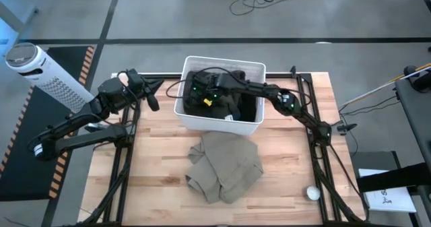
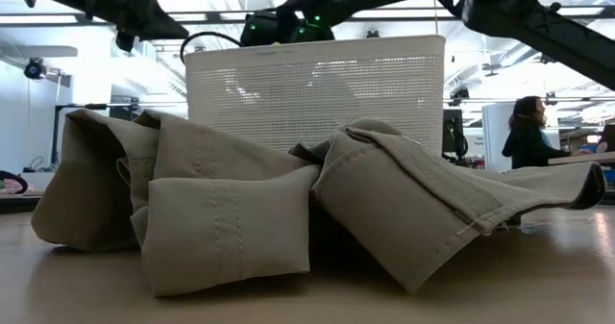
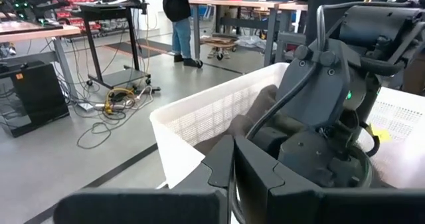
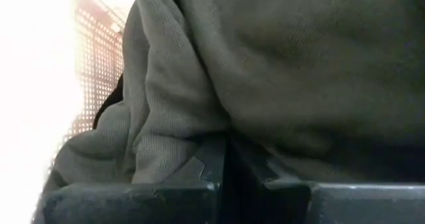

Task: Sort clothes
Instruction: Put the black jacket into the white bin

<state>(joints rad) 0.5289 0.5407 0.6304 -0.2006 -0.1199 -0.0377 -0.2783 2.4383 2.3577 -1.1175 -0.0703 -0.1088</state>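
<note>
A white plastic basket [image 1: 222,122] stands at the table's far middle with dark garments [image 1: 237,107] in it. My right gripper [image 1: 202,95] reaches into it from the right, fingers shut and buried in a grey-brown knit garment [image 4: 279,71]. An olive-khaki garment [image 1: 225,163] lies crumpled on the table in front of the basket; it also fills the low view [image 2: 231,218]. My left gripper [image 1: 153,95] hovers shut and empty just left of the basket, whose near corner shows in the left wrist view [image 3: 192,124]. My right gripper has its shut fingertips [image 4: 199,167] at a bunched fold of the grey-brown garment [image 4: 219,127] inside the basket, coming from above and the table's right. The cloth covers the tips, so how many layers are pinched cannot be told. The garment lies in the basket.
A small white ball [image 1: 313,193] lies near the table's front right corner. The basket's tall mesh wall [image 2: 317,93] stands behind the khaki garment. Bare wood shows at the table's front left [image 1: 155,180]. A person [image 2: 527,132] stands in the room beyond.
</note>
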